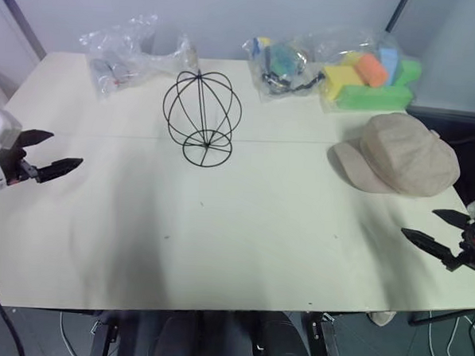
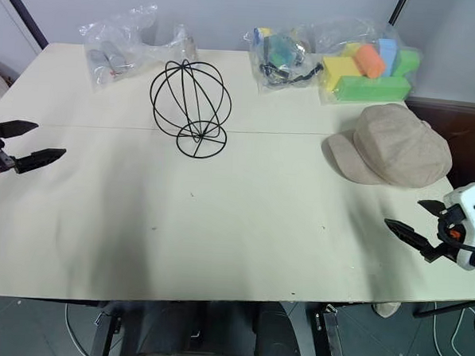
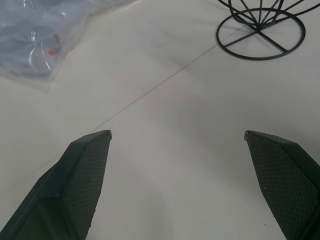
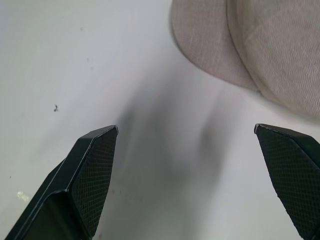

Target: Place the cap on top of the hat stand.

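Note:
The beige cap [image 1: 402,155] lies flat on the white table [image 1: 243,226] at the right, brim toward the middle. The black wire hat stand [image 1: 201,118] stands upright at the table's back centre, bare. My right gripper [image 1: 433,225] hovers open above the table's front right, a little short of the cap, whose brim [image 4: 210,45] lies just ahead of its fingertips. At the far left my left gripper [image 1: 54,150] is open too, pointing toward the stand, whose base ring [image 3: 260,34] lies well ahead of it.
Along the back edge lie a clear plastic bag [image 1: 124,54] with small parts, a bag of coloured items [image 1: 282,65] and a bag of foam blocks [image 1: 372,77]. The table's right edge runs close beside the cap.

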Controlling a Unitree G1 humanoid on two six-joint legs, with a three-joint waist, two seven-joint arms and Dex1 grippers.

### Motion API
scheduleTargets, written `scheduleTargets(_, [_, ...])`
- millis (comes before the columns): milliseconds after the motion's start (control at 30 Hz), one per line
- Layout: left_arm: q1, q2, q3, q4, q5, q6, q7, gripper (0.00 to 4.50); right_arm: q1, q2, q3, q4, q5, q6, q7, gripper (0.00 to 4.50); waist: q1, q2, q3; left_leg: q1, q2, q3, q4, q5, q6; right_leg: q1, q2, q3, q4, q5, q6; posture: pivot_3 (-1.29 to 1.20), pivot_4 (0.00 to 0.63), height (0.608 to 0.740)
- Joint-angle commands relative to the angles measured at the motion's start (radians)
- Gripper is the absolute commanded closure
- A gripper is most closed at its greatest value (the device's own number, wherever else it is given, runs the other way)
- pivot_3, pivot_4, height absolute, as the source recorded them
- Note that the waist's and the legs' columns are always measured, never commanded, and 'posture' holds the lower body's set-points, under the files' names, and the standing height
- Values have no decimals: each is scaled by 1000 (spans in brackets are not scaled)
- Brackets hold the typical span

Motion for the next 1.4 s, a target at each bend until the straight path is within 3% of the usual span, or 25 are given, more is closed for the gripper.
scheduleTargets(33, [-25, 12, 3, 12, 11, -29, -7, 26, 14, 13, -50, -50, 9, 5, -11, 0, 0, 0, 0, 0, 0, 0, 0, 0, 0, 0, 0, 0, 0, 0, 0, 0, 150, 740])
scheduleTargets(300, [-79, 3, -19, 46, 21, -33, -3, 26, 14, 26, -43, -78, 2, 7, -39, 0, 0, 0, 0, 0, 0, 0, 0, 0, 0, 0, 1, 0, 0, 0, 0, 0, 150, 740])
scheduleTargets(500, [-102, -5, -29, -42, -53, 71, -56, 26, -90, -43, 26, -76, -68, 64, -132, 0, -1, 0, 0, 0, 0, 0, 1, 0, 0, 0, 1, 0, 1, 0, 0, 0, 150, 740])
scheduleTargets(700, [-21, 36, -14, -441, -314, 369, -182, 26, -317, -132, 286, -299, -229, 241, -353, 0, -6, 1, 0, 0, 1, 0, 1, 0, 0, -1, 1, 0, 2, 0, 0, 0, 150, 740])
scheduleTargets(867, [-123, 7, -66, -598, -473, 518, -158, 26, -558, -48, 669, -418, -442, 427, -561, 0, -3, 1, 1, -1, 1, -1, 1, 0, 0, -2, 3, 0, 2, 0, 0, 0, 150, 740])
scheduleTargets(967, [-172, -13, -136, -636, -465, 512, -165, 26, -675, 60, 871, -344, -570, 464, -650, 0, -2, 1, 1, -1, 0, -2, 3, 0, 0, -2, 3, 0, 2, 0, 0, 0, 150, 740])
scheduleTargets(1100, [-234, -53, -204, -607, -433, 490, -162, 26, -771, 131, 1069, -100, -760, 363, -718, 0, -1, 1, 1, -4, -1, -2, 4, 0, 0, -3, 3, 1, 2, 0, 0, 0, 150, 740])
scheduleTargets(1400, [-300, -95, -235, -588, -425, 484, -161, 26, -926, 253, 1149, 479, -948, 90, -795, 0, -9, 1, 1, -12, -1, -2, 5, 1, 0, -11, 3, 1, 4, 2, 4, 0, 150, 740])
